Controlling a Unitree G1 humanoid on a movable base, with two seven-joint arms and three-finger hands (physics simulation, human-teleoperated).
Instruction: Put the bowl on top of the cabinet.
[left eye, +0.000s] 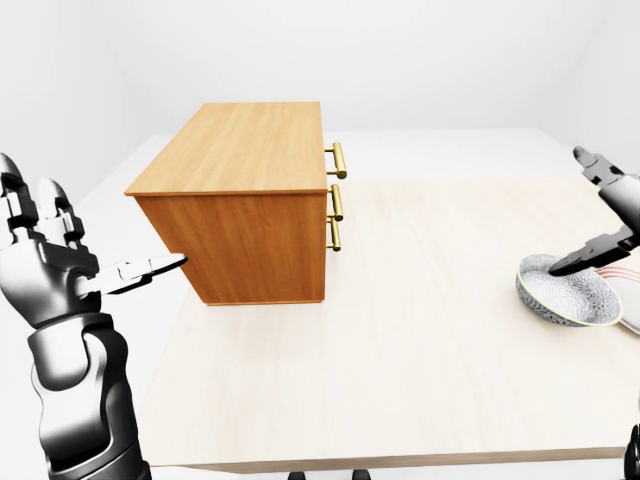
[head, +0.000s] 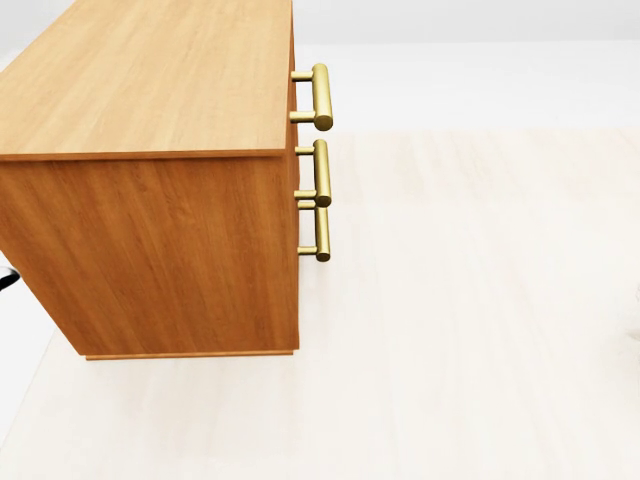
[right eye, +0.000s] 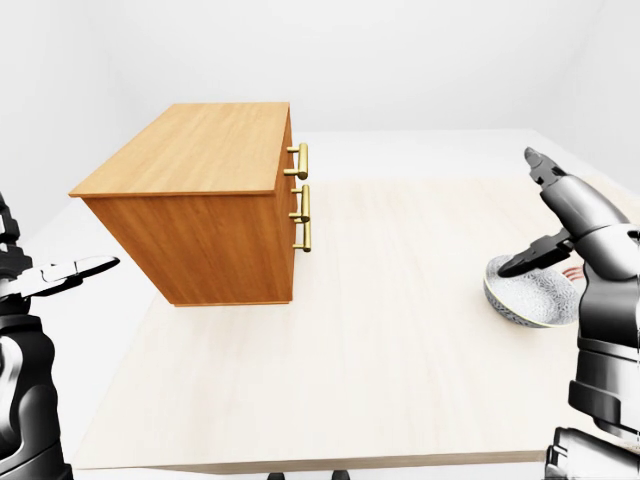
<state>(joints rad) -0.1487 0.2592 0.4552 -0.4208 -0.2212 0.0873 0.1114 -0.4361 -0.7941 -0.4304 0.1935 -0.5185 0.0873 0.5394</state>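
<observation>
**Bowl Not Yet Grasped**

The speckled grey bowl (right eye: 522, 300) was seen on the pale wooden table (left eye: 400, 330), at the right of the eye views, well apart from the brown wooden cabinet (left eye: 250, 150). The right hand (right eye: 585, 225) was spread, one finger over the rim, gripping nothing. The left hand (left eye: 45, 260) was likewise spread. The rim would need pinching firmly before lifting. Plain white walls enclosed the room.

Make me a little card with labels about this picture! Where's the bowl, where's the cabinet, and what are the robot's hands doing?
bowl: on the table, at the right of the right-eye view, not on the cabinet yet
cabinet: wooden, at the left of the table, with gold handles
left hand: open, raised, holding nothing
right hand: open, one finger reaching to the bowl's rim
</observation>
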